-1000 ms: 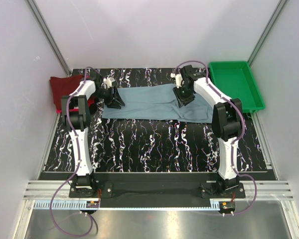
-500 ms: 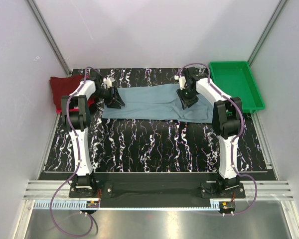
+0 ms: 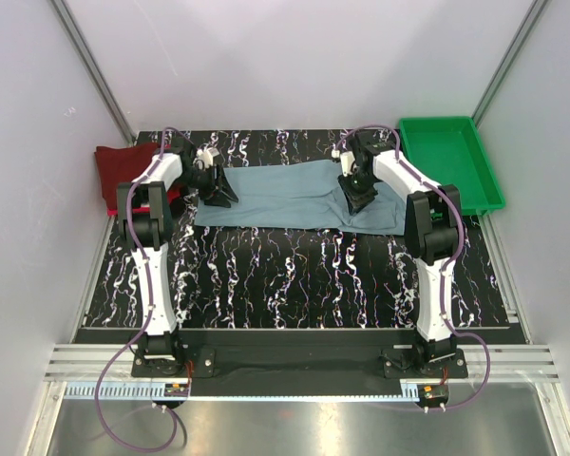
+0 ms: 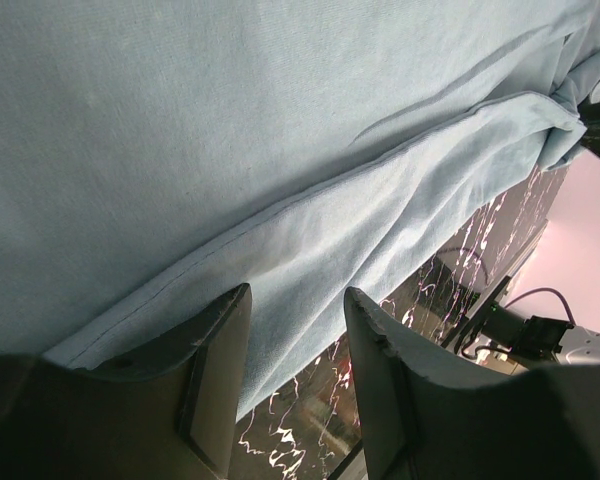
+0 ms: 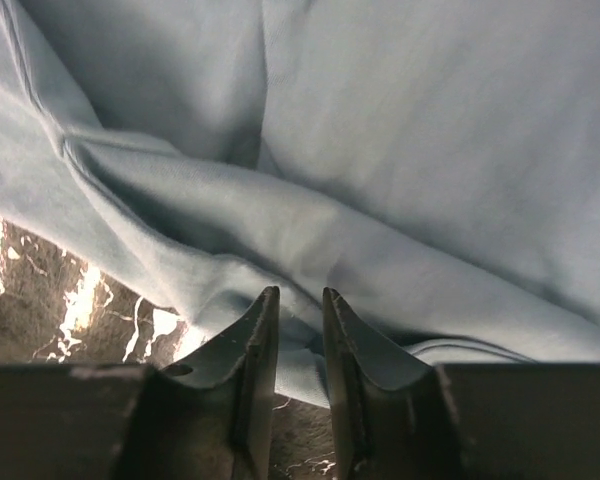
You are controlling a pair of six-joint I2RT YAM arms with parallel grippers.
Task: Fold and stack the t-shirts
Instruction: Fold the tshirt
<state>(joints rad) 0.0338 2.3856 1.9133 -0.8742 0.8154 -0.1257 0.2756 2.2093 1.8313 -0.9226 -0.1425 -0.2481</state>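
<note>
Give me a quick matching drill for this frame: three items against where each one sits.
Things:
1. grey-blue t-shirt
2. maroon t-shirt
3. green tray

Places:
A. far right corner
B. far left edge
C. spread across the far middle

Pairs: 1-C, 2-B, 3-A

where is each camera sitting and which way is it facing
Top external: above and behind, looking down on the table; both arms show.
Left wrist: on left gripper, facing the grey-blue t-shirt hem; own fingers show.
Right wrist: on right gripper, facing a fold; own fingers show.
Shared: both wrist views show that t-shirt.
</note>
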